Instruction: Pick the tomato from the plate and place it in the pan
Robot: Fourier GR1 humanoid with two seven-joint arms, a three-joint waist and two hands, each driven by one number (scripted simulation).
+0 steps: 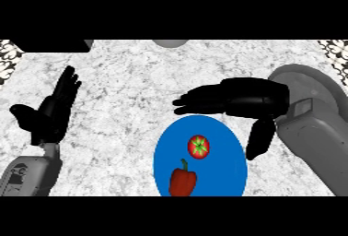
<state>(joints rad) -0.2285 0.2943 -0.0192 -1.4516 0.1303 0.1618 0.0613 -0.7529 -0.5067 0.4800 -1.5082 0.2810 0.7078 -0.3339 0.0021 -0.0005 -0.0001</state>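
A red tomato (198,147) with a green star-shaped top lies on the blue plate (228,156), near the plate's middle. My right hand (238,99) hovers over the plate's far edge, palm down, fingers straight and pointing left, thumb hanging down by the plate's right rim. It is open, above and beyond the tomato, and touches nothing. My left hand (49,113) rests open at the left, fingers up, well away from the plate. A grey pan is partly in view behind my right arm.
A red bell pepper (182,179) lies on the plate's near part, below the tomato. A dark object (54,44) sits at the far left edge and a grey rounded shape (170,43) at the far middle. Speckled counter surrounds the plate.
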